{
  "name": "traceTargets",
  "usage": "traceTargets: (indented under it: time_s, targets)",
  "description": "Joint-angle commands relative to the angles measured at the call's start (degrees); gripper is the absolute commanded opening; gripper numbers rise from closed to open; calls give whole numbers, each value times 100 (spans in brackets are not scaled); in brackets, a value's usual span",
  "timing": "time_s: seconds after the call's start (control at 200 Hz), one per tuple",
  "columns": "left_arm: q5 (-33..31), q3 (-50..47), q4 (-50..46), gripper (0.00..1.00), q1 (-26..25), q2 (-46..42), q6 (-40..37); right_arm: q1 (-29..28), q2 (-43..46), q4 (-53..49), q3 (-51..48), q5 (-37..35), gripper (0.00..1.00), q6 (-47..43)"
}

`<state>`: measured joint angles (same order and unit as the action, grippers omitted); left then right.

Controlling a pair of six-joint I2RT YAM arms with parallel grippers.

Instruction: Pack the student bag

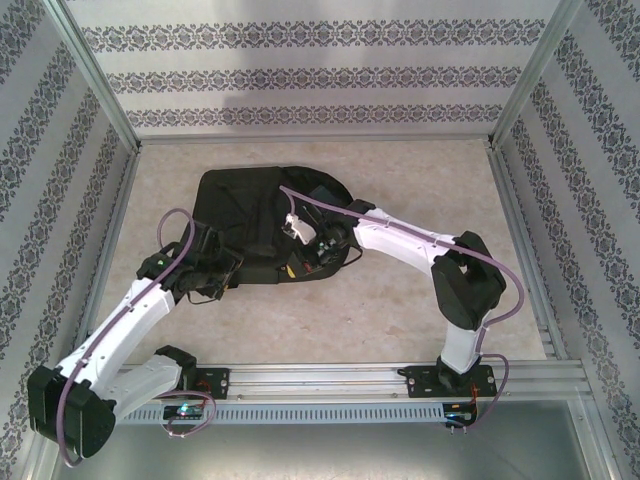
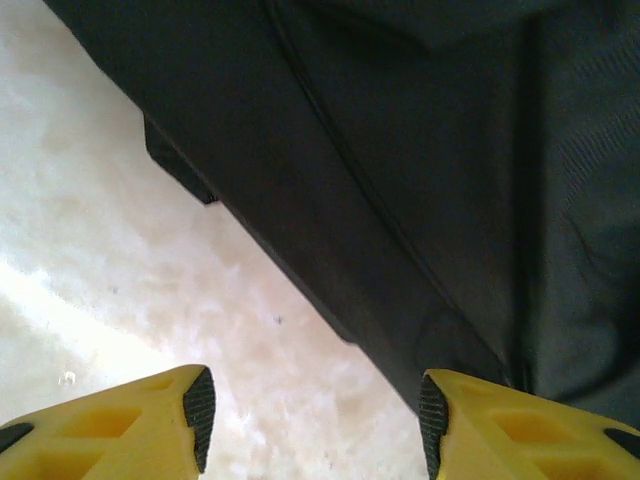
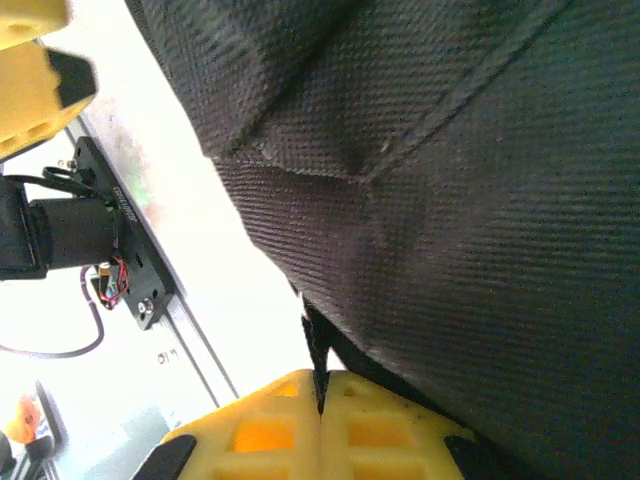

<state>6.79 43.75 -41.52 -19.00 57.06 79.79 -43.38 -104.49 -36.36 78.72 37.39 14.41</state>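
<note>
The pale, marbled bench (image 1: pixel 400 300) stretched out beneath the student bag (image 1: pixel 240 215), which lay flat on it, black and slumped, with bare surface on every side. The left arm (image 1: pixel 120 320) reached in to the bag's near left corner, and the right arm (image 1: pixel 400 235) bent across to its near right edge. The left end effector (image 2: pixel 315 420) stood released just at the bag's border, jaws wide apart, one yellow finger (image 2: pixel 150 425) over the bench beside the bag and the other against the dark fabric. The right end effector (image 3: pixel 322 395) was clenched at the bag's edge, grasping a thin black strip of its cloth between closed fingers.
</note>
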Motion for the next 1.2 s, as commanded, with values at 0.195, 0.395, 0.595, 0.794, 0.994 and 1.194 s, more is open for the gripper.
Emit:
traceTargets:
  time_s: [0.195,0.395,0.595,0.794,0.994,1.194]
  targets:
    - [-767,-209,1069,43,77,444,152,-215,270,260,-294,146,0,206]
    - [-1119,-128,966,17,257,614,-171,-224,400,5,-227,-43,0,64]
    - [-1300,-225,701,0,591,543,-342,-211,419,-667,-41,-301,0,-213]
    - [-1466,-43,458,0,768,611,-770,-163,553,-1159,-123,-550,0,-381]
    - [-1579,0,417,0,837,638,-1067,37,816,-1684,-283,-973,0,-514]
    - [-1618,171,414,0,838,830,-1457,467,1233,-1728,-541,-1421,0,-338]
